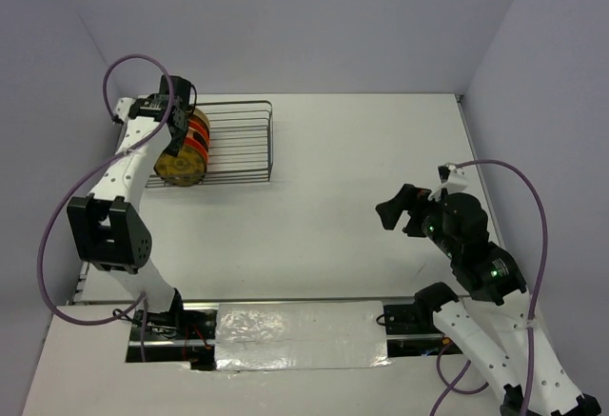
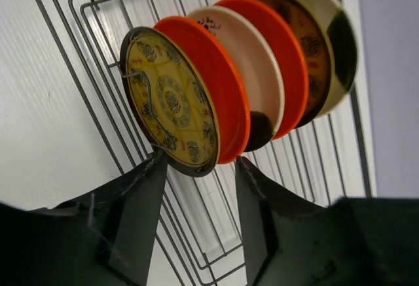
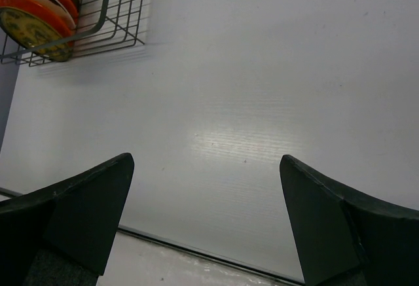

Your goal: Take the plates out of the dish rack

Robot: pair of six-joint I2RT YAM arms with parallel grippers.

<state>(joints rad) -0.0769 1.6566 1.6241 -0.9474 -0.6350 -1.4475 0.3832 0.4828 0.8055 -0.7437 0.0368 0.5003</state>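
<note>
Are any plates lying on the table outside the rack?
No, all the plates in the top view stand on edge inside the rack, packed together at its left end.

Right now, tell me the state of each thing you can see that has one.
dish rack: sitting flat on the table, loaded at its left end.
plates: six, standing on edge in a row inside the dish rack.
left gripper: open, jaws still above the plates, not clamped.
right gripper: open, holding nothing, well away from the dish rack.
</note>
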